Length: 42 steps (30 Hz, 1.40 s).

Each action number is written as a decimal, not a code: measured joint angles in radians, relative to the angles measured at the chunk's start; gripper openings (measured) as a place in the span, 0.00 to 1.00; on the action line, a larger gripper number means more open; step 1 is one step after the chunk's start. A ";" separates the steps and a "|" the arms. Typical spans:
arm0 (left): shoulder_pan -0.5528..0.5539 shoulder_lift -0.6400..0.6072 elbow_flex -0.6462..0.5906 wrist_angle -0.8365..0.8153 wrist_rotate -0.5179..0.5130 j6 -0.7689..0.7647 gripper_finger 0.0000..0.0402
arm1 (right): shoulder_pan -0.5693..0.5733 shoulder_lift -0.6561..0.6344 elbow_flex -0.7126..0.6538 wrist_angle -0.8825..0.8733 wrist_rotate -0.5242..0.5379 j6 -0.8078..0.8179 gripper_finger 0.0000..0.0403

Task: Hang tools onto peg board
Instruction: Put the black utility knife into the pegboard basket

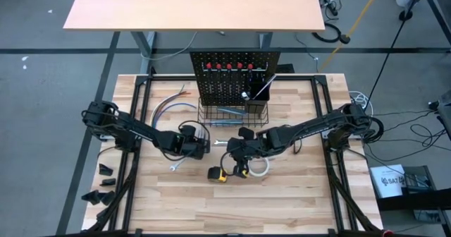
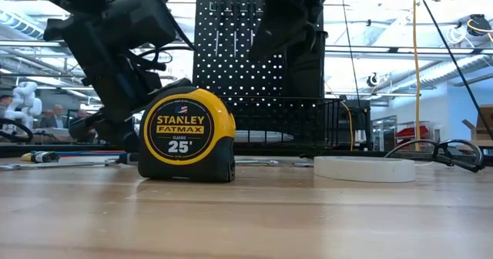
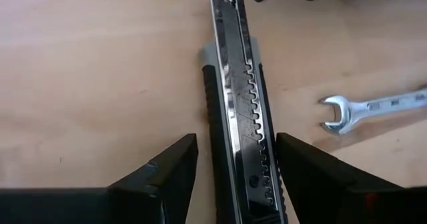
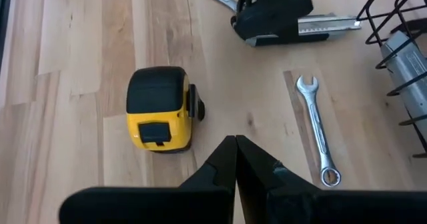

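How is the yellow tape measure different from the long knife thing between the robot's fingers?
The yellow-and-black tape measure is chunky and boxy; the grey-and-black utility knife is long, thin and flat. The tape measure stands alone with the shut right gripper hovering near it; the utility knife lies between the fingers of the open left gripper. Both rest on the wooden table, not yet hung on the board.

Two dark jointed arms, black wedge-shaped fingers, looping black cables.

yellow-black tape measure [image 2: 186, 135], silver wrench [image 4: 316, 130], black perforated peg board [image 1: 235, 78], white tape roll [image 2: 368, 168].
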<state>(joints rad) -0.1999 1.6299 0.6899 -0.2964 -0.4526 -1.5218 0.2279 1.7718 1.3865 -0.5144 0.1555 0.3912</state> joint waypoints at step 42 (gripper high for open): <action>-0.143 0.004 0.027 -0.087 0.063 0.456 0.37 | 0.030 -0.014 0.000 0.018 0.004 0.007 0.00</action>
<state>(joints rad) -0.3426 1.6337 0.7165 -0.3835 -0.3900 -1.0656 0.2577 1.7580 1.3861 -0.4969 0.1591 0.3984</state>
